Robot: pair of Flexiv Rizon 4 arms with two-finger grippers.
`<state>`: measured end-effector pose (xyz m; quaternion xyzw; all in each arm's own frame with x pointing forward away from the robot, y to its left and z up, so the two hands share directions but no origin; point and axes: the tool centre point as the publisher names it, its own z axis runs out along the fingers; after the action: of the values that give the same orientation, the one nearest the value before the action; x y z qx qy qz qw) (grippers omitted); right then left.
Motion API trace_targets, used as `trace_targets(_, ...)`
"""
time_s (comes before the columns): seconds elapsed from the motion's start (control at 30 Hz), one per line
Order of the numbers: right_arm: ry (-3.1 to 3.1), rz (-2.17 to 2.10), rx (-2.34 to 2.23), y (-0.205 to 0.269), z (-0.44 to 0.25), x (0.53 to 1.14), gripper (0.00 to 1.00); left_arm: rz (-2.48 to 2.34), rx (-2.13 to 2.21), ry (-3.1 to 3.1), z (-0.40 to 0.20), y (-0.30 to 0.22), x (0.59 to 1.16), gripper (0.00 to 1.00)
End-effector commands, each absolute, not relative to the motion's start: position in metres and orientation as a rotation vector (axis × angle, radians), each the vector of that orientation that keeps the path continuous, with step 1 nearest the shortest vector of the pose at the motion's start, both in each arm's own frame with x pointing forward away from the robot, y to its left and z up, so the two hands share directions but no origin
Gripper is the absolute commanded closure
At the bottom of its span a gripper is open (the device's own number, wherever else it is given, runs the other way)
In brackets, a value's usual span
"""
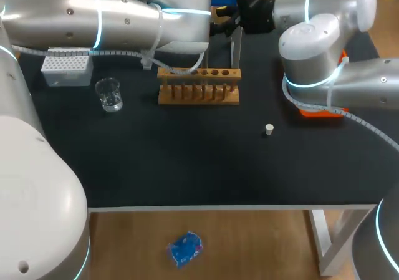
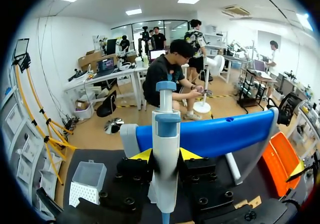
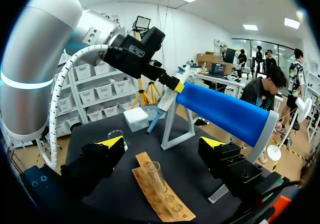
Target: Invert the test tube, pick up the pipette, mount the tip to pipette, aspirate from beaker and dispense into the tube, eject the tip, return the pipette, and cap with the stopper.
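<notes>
My left gripper (image 2: 166,156) is shut on the white and blue pipette (image 2: 166,149), which stands upright between its yellow tips just in front of the blue pipette stand (image 2: 220,134). From the right wrist view the pipette (image 3: 169,98) hangs in that gripper beside the stand (image 3: 225,112), above the table. A clear test tube (image 3: 155,175) stands mouth up in the wooden rack (image 3: 165,199). My right gripper (image 3: 162,146) is open above the rack, holding nothing. The glass beaker (image 1: 110,95) and the tip box (image 1: 67,67) sit at the left. The small white stopper (image 1: 269,129) lies alone.
The wooden rack (image 1: 198,86) stands in the middle of the black table (image 1: 187,161). An orange object (image 1: 318,110) lies under my right arm at the table's right edge. The stand's grey legs (image 3: 175,134) rise behind the rack.
</notes>
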<state>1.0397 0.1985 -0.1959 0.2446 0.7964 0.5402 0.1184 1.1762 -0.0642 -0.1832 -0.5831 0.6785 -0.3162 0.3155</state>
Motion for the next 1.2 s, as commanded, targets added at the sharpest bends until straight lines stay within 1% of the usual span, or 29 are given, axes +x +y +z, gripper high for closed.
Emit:
trace_targets(0.03, 2.331, 1.580, 0.715, 0.198, -0.196, 1.040, 0.00, -0.821, -1.544, 1.789, -0.185, -0.066, 1.180, 1.00)
trace_targets(1.2, 2.331, 1.580, 0.715, 0.198, -0.196, 1.040, 0.00, -0.781, -1.574, 1.810, -0.204, -0.069, 1.179, 1.00)
